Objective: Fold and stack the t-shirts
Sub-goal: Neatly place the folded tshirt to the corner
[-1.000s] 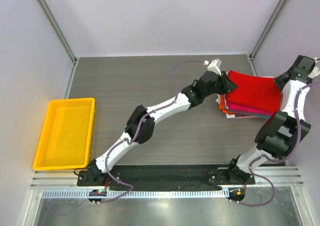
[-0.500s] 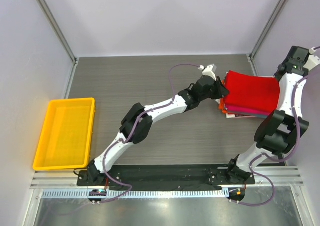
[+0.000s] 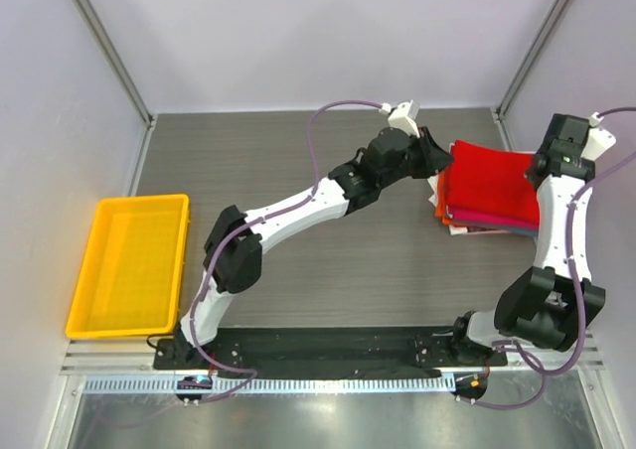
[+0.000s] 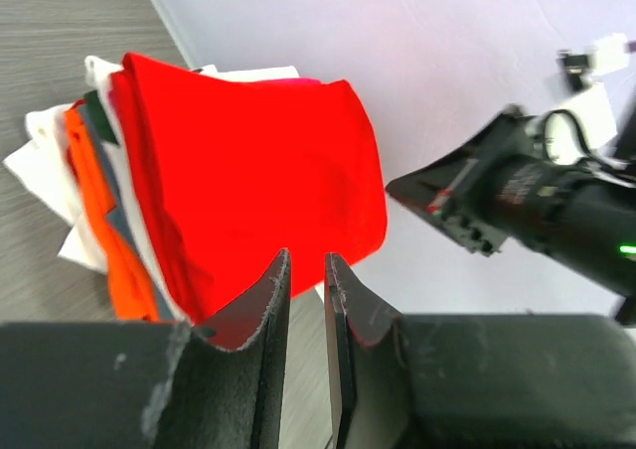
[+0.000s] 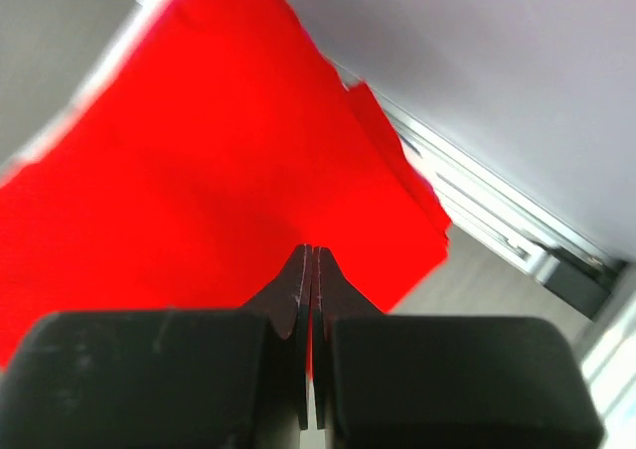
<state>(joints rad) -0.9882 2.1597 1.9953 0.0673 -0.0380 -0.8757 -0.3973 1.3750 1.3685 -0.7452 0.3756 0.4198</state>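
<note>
The red t-shirt [image 3: 492, 181] lies folded atop the stack [image 3: 440, 211] of orange, white and pink shirts, directly ahead of the left claw [image 4: 306, 260], whose jaws stand a narrow slit apart with nothing between them. The right claw [image 5: 309, 255] is fully closed over the red cloth's opposite side. A yellow tray [image 3: 129, 265] sits well behind the left claw on the tabletop [image 3: 298, 151].

red t-shirt [image 4: 248, 171]: matt cloth | tray [image 3: 129, 265]: glossy plastic | table [image 3: 248, 151]: matt woodgrain

hidden: lower t-shirts [image 3: 442, 211] under red t-shirt [image 3: 492, 176] (edges only) | blurred: red t-shirt, right wrist view
</note>
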